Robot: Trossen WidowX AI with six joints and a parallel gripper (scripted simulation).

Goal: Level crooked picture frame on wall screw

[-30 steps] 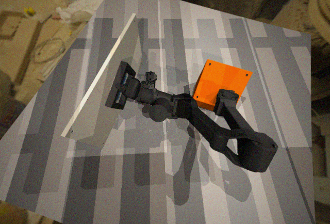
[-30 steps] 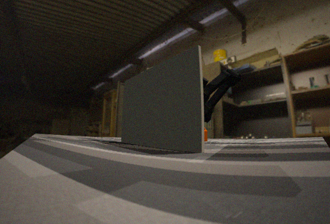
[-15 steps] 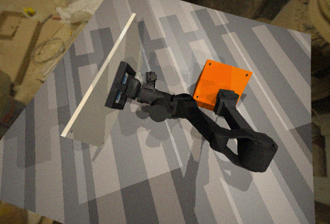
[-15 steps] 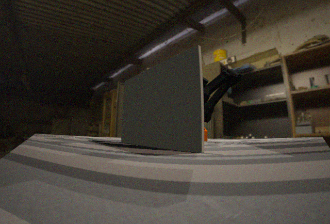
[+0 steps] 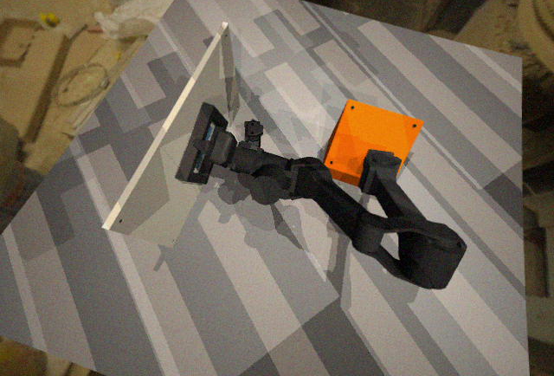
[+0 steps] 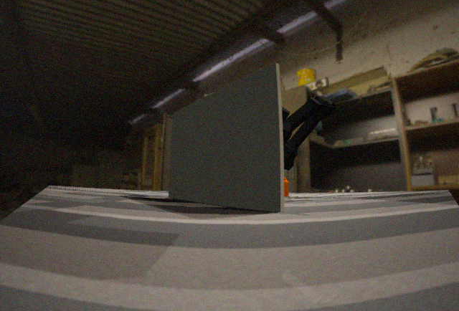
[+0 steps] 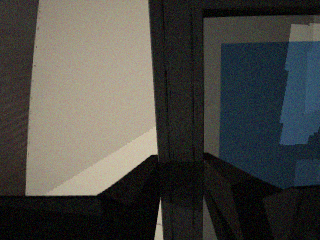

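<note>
Evidently dark-rimmed picture frame [image 5: 182, 166] [image 7: 181, 100], blue inside, one side bar gripped.

No lettering, label, brand, number or sign can be read in any of the three views. The shelves [image 6: 401, 133] in the exterior view carry a yellow tub [image 6: 306, 77] and other goods, too blurred and small to show whether anything is printed on them.

One picture frame [image 5: 188, 157] [image 7: 182, 100], one arm [image 5: 333, 202] [image 6: 305, 124].
</note>
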